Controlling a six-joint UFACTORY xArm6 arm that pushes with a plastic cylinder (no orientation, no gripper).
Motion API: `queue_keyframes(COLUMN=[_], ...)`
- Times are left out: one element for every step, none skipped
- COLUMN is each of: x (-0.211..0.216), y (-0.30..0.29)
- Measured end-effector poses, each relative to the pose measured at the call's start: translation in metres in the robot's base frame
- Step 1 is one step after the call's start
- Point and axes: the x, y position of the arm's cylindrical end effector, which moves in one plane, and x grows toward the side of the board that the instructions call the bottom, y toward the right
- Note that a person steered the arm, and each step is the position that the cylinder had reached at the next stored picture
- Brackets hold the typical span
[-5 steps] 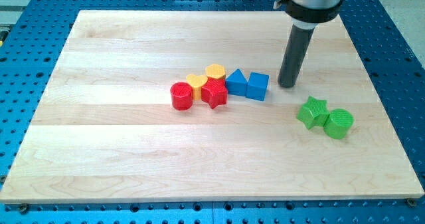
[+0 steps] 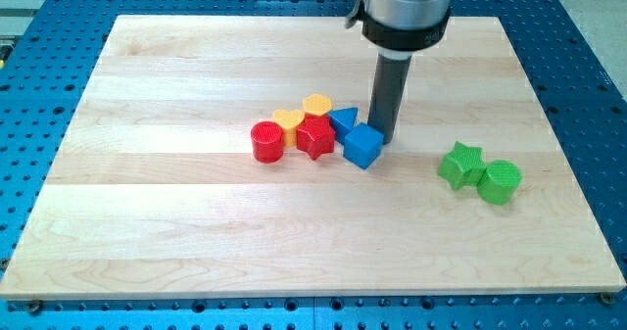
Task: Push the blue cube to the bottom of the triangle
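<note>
Far left of the cluster: red cylinder (image 2: 266,141), then a yellow block (image 2: 287,120) and a second yellow block (image 2: 317,105) behind it, red star (image 2: 315,137) in front. Next along, blue triangle (image 2: 342,119), wedged against the star's right side. Touching its lower right corner, blue cube (image 2: 362,145), turned on the diagonal, sitting slightly toward the view's bottom of the triangle but more to its right than beneath it. Right behind the cube, my tip (image 2: 382,139), pressed against its upper right face. No jaws on this rig, just the bare rod, so nothing to call open or closed.

Best bet from here: push from the view's right toward the left and a touch downward, keeping contact near the middle of the cube's face so it slides rather than spins. Off-centre contact would likely nudge the triangle or the star out of place.

Further right, well apart: green star (image 2: 461,165) touching green cylinder (image 2: 501,181).

Pale wooden desk (image 2: 176,222), smooth and flat, on a blue perforated base (image 2: 588,85).
</note>
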Motion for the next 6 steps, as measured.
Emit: queue_keyframes(x=[0.026,0.031,0.039,0.04,0.039,0.037], y=[0.03,0.03,0.024,0.008,0.005,0.015])
